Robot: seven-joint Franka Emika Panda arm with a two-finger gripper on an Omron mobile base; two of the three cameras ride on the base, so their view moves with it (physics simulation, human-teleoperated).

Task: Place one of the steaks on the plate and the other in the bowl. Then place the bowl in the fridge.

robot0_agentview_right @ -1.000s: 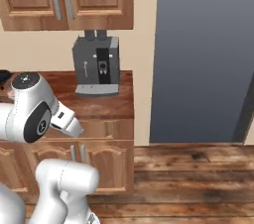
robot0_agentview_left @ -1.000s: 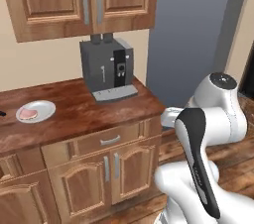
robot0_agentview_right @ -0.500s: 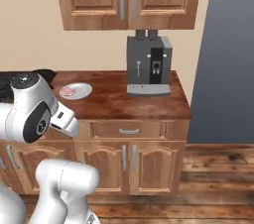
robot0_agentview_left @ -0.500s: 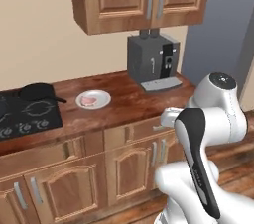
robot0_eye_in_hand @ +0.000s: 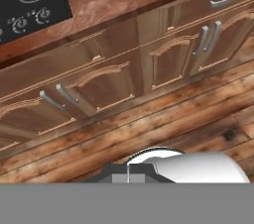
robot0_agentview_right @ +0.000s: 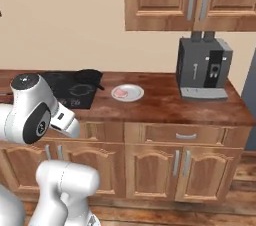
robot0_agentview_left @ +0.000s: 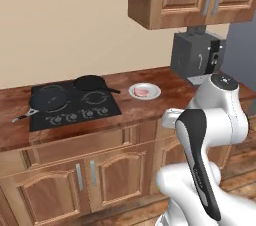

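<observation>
On the wooden counter point(robot0_agentview_right: 165, 102), one steak point(robot0_agentview_left: 142, 90) lies on the white plate point(robot0_agentview_left: 153, 94) between cooktop point(robot0_agentview_left: 70, 105) and coffee machine point(robot0_agentview_right: 202, 67), well away from the closed, empty gripper, pointed floorward.

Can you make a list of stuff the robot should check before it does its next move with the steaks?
1. One steak on the plate: ok.
2. Second steak found: cannot tell.
3. Bowl found: cannot tell.
4. Jaws open for grabbing: not ok, they are shut and hold nothing.
5. Counter beside the plate free of clutter: ok; the frying pan sits on the cooktop.
6. Hand over the counter: not ok; the hand view looks at cabinet doors and floor.
</observation>
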